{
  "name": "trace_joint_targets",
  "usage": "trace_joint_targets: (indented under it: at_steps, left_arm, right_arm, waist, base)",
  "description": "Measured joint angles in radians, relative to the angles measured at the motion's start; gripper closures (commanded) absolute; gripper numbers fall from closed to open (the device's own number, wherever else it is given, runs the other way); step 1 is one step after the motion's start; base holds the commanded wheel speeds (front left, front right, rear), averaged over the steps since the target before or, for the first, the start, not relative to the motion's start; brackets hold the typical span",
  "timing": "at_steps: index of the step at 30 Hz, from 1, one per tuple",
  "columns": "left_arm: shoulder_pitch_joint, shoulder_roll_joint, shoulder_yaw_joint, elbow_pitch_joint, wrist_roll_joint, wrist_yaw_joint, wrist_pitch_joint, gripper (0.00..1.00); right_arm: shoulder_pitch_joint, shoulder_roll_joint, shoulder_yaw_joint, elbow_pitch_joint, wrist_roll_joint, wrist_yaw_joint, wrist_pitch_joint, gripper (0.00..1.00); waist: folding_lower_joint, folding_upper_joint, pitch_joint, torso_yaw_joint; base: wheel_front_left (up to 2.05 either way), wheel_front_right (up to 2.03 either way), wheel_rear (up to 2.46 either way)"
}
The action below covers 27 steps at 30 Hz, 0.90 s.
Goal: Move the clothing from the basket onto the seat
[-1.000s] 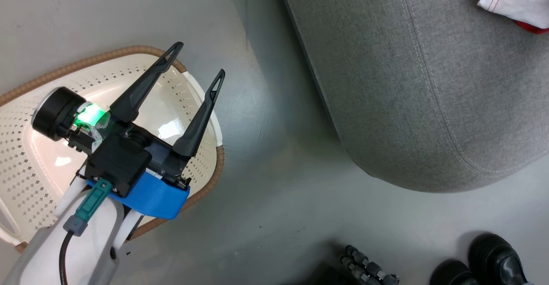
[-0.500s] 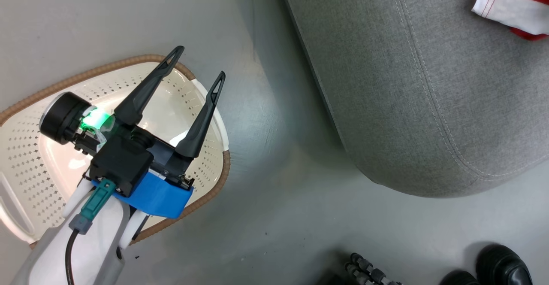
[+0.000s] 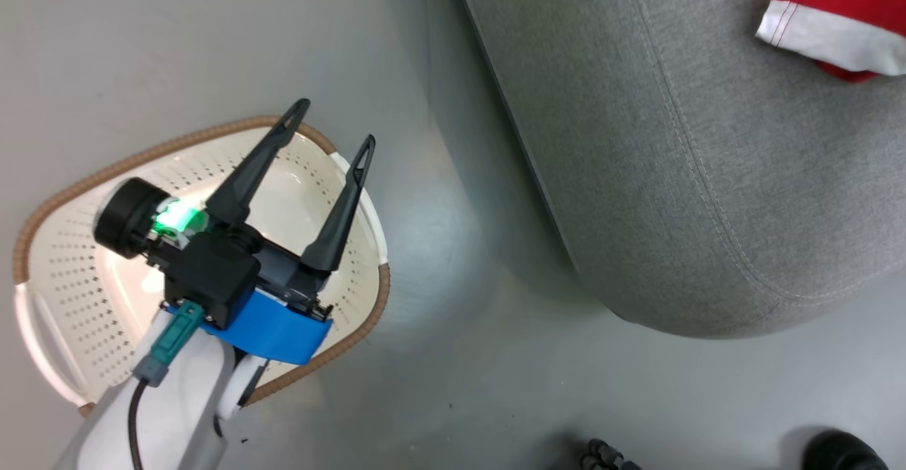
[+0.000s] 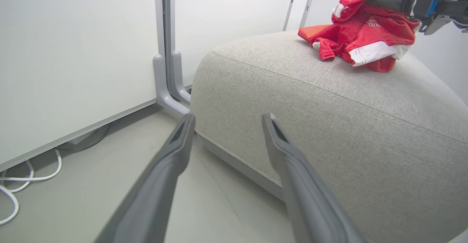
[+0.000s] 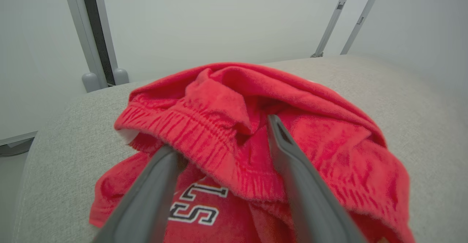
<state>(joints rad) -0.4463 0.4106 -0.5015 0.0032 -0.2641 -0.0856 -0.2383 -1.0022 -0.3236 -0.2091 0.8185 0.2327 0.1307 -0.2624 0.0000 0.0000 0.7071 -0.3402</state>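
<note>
Drop-off: right gripper spread, clothing loose between its fingers on the seat; left gripper open above the basket. Next: draw back clear.

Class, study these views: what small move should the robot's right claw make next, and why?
Probably draw the right claw straight back, clear of the clothing. Its fingers stand apart astride a fold of red fabric heaped on the seat, so nothing is gripped, and what shows of the basket under the open left claw looks bare.
</note>
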Motion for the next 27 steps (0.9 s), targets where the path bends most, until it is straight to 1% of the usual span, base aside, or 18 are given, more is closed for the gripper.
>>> trace_joint_targets:
  at_steps: [2, 8, 14, 22, 27]
  left_arm:
    - [0.002, -0.010, -0.002, 0.009, -0.002, 0.000, -0.004, 0.00]
    - [0.023, -0.068, -0.002, 0.077, -0.029, -0.003, -0.021, 0.00]
    - [0.084, -0.142, 0.040, 0.103, -0.044, -0.013, -0.023, 0.00]
    - [0.198, -0.217, 0.139, 0.141, -0.041, -0.030, -0.023, 0.00]
    - [0.270, -0.244, 0.214, 0.165, -0.033, -0.036, -0.023, 0.00]
  right_arm:
    - [0.012, -0.001, 0.003, -0.001, -0.002, 0.000, 0.000, 0.00]
    - [0.092, -0.012, 0.046, -0.010, -0.013, 0.000, 0.000, 0.00]
    - [0.160, -0.013, 0.088, -0.001, -0.033, 0.000, 0.010, 0.00]
    - [0.326, 0.010, 0.136, -0.129, -0.056, 0.000, 0.005, 0.00]
    - [0.440, 0.069, 0.130, -0.230, -0.076, 0.000, 0.003, 0.00]
  waist:
    - [0.0000, 0.0000, -0.012, 0.004]
    - [-0.0001, 0.0000, -0.095, 0.034]
    - [-0.0001, 0.0000, -0.196, 0.066]
    - [-0.0002, 0.0000, -0.346, 0.124]
    - [-0.0003, 0.0001, -0.439, 0.162]
  base:
    - [0.00, 0.00, 0.00]
    - [0.00, 0.00, 0.00]
    - [0.00, 0.00, 0.00]
    - [0.00, 0.00, 0.00]
    - [0.00, 0.00, 0.00]
